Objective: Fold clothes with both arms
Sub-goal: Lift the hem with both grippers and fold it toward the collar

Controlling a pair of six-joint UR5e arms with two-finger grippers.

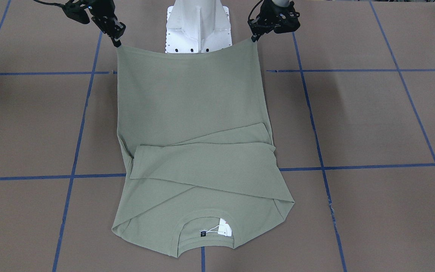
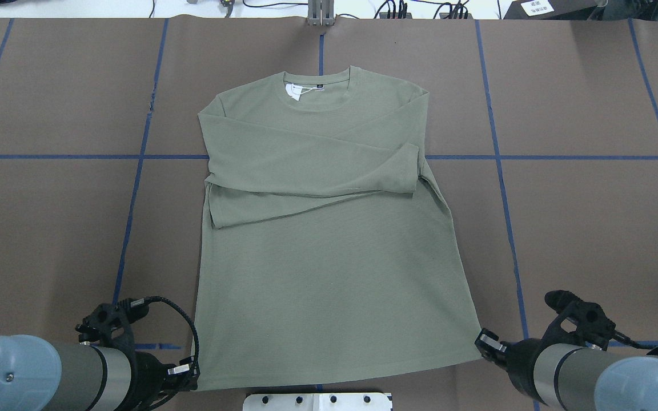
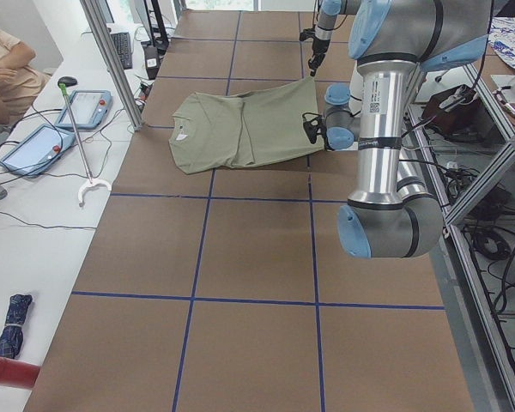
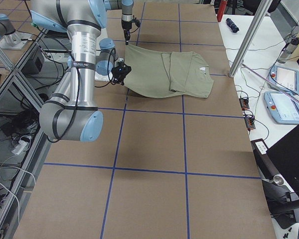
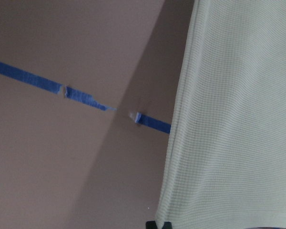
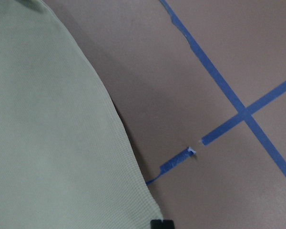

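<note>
My left gripper [image 2: 191, 372] is pinched closed on one hem corner of the shirt [image 2: 329, 274], just left of the white base mount [image 2: 317, 401], and holds it up off the brown table [image 2: 49, 228]. From that corner the hem runs stretched across in front of the base mount. The rest of the shirt lies flat on the table, reaching straight away from the base mount, with both sleeves [image 2: 306, 171] folded across the chest, one over the other. The collar is the end farthest from the base mount, with the white hang tag [image 2: 293, 91] and dark neck label [image 2: 319, 86] inside it. My right gripper [image 2: 486, 341] is clamped on the other hem corner, just right of the base mount, and that corner is raised too.
</note>
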